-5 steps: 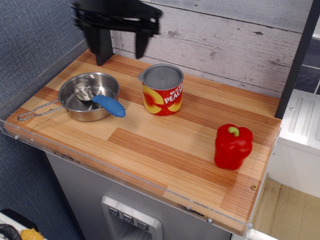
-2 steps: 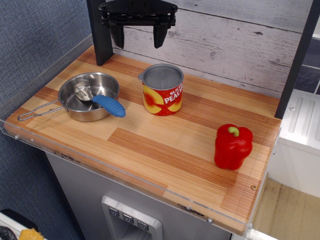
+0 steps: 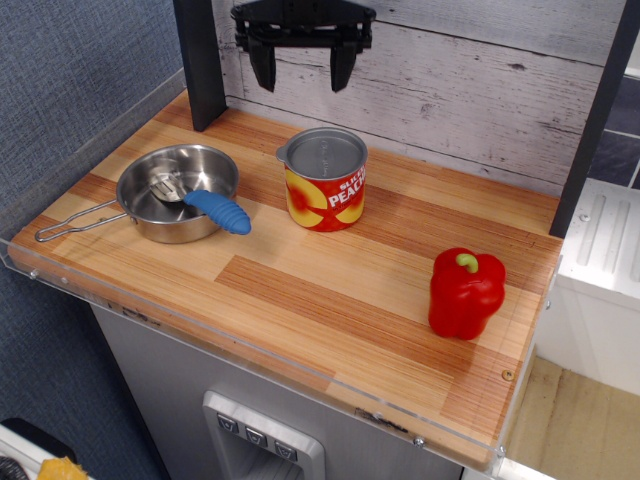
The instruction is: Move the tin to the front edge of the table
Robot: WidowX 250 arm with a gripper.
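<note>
The tin (image 3: 324, 180) is a short can with a red and yellow peach label and a grey lid. It stands upright near the back middle of the wood-plank table (image 3: 330, 300). My black gripper (image 3: 301, 77) hangs open and empty in the air above and behind the tin, in front of the white plank wall. Its two fingers point down, well apart from the tin.
A steel pan (image 3: 175, 192) with a wire handle holds a blue-handled utensil (image 3: 216, 211) at the left. A red bell pepper (image 3: 465, 292) stands at the right. A dark post (image 3: 198, 62) rises at the back left. Clear acrylic edging (image 3: 250, 360) runs along the front.
My gripper has moved to the right along the back wall, from above the pan side to above the tin, and stays open. Nothing on the table has moved.
</note>
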